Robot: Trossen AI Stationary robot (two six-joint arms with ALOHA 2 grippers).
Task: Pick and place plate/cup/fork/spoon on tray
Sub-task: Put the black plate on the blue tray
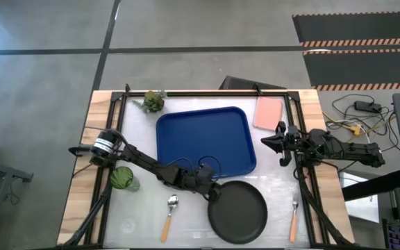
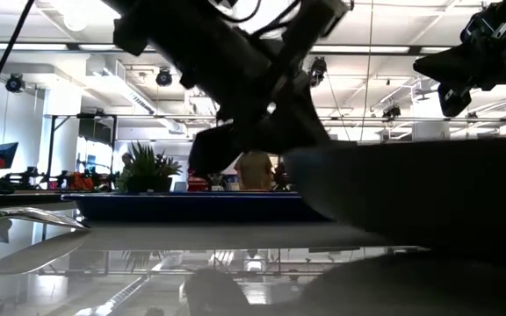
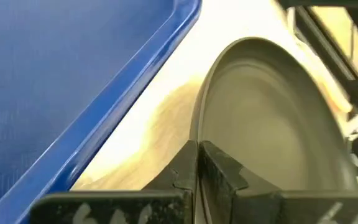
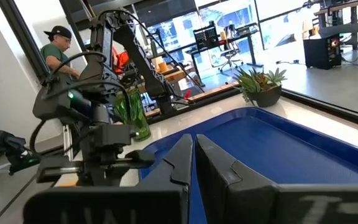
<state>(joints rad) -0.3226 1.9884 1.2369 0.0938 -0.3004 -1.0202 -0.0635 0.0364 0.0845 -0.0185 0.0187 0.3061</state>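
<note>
The black plate (image 1: 238,212) lies at the table's near edge, in front of the blue tray (image 1: 203,142). My left gripper (image 1: 214,192) is shut on the plate's far-left rim. My right gripper (image 1: 264,142) is shut and empty above the tray's right edge; its closed fingers show in the right wrist view (image 4: 193,155). The green cup (image 1: 122,178) stands left of the tray beside my left arm. The spoon (image 1: 170,214) lies left of the plate and the fork (image 1: 294,219) right of it, both flat on the table. My left gripper pinches the plate's rim (image 3: 199,132) at its far-left side, one finger inside the rim and one outside. The fingers come from the table's left, slanting down. In the low view the plate's underside (image 2: 376,230) is on the table and the held side looks slightly raised.
A small potted plant (image 1: 153,101) stands at the far left corner and a pink flat rectangle (image 1: 268,112) lies at the far right, beside the tray. A person (image 4: 56,53) shows beyond the table in the right wrist view.
</note>
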